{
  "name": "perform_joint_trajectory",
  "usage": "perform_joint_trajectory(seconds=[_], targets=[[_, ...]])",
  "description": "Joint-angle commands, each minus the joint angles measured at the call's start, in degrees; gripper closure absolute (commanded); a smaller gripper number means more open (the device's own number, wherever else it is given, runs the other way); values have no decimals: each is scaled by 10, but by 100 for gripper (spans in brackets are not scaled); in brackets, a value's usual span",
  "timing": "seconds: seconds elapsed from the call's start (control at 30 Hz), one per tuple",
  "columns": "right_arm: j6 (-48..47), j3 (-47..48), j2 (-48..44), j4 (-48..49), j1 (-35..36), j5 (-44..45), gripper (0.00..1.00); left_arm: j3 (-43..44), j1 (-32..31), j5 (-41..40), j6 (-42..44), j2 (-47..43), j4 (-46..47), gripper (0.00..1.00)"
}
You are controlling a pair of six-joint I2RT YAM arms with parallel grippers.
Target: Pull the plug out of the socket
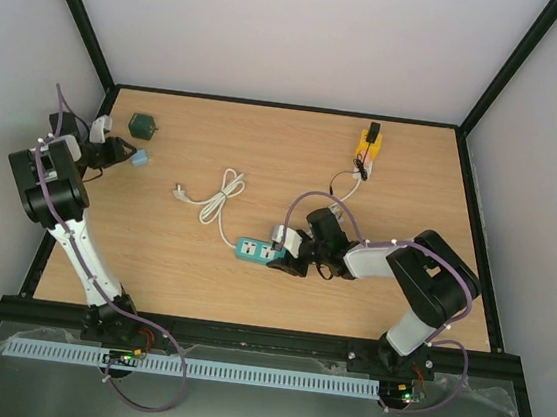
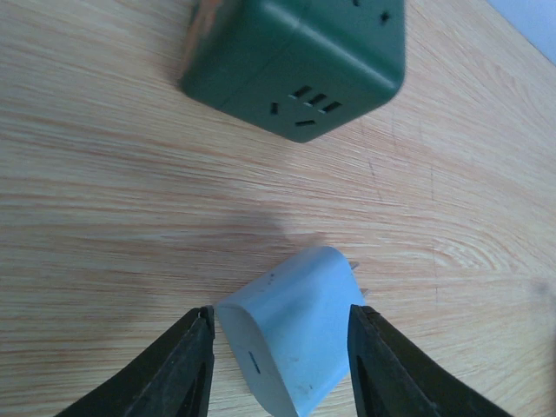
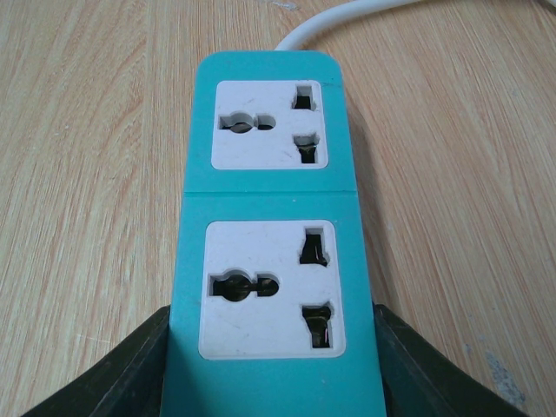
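A pale blue plug (image 2: 295, 347) lies on its side on the wooden table, its prongs pointing away to the right. It is apart from the dark green cube socket (image 2: 300, 61) just beyond it. My left gripper (image 2: 281, 313) straddles the plug with its jaws open, and a thin gap shows at the right finger (image 2: 382, 365). From above, the plug (image 1: 139, 158) and the cube (image 1: 144, 126) sit at the far left. My right gripper (image 3: 271, 317) is shut on the sides of a teal socket strip (image 3: 269, 174), both of whose outlets are empty. The strip (image 1: 259, 251) lies mid-table.
The strip's white cable (image 1: 217, 200) is coiled left of centre and ends in a white plug (image 1: 178, 191). A yellow socket block (image 1: 368, 150) with a black plug in it sits at the back right. Black frame posts and walls border the table.
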Motion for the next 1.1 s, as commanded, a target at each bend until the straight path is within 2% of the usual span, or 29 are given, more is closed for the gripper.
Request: perform_joint_trajectory(seconds=[0.0, 0.37, 0.4, 0.5, 0.57, 0.63, 0.8, 0.9, 1.07], targets=[[-3, 1, 14, -31, 3, 24, 88, 4, 4, -15, 1, -7, 7, 51], [-24, 8, 10, -60, 8, 16, 85, -46, 3, -36, 50, -110, 12, 22], [-29, 13, 11, -71, 10, 16, 81, -55, 3, -37, 59, -123, 14, 19], [-32, 26, 14, -96, 11, 15, 52, -81, 2, -39, 80, -159, 15, 9], [-28, 30, 11, -104, 12, 13, 39, -98, -1, -38, 95, -180, 13, 1], [-20, 39, 4, -110, 13, 12, 30, -110, -4, -38, 109, -200, 8, 0], [-5, 84, -10, -141, 21, 9, 20, -130, -8, -37, 125, -243, 1, 0], [-4, 115, -9, -159, 43, 19, 18, -141, -8, -25, 124, -266, 2, 0], [31, 174, 19, -172, 90, 38, 20, -156, -10, 0, 113, -293, 3, 0]])
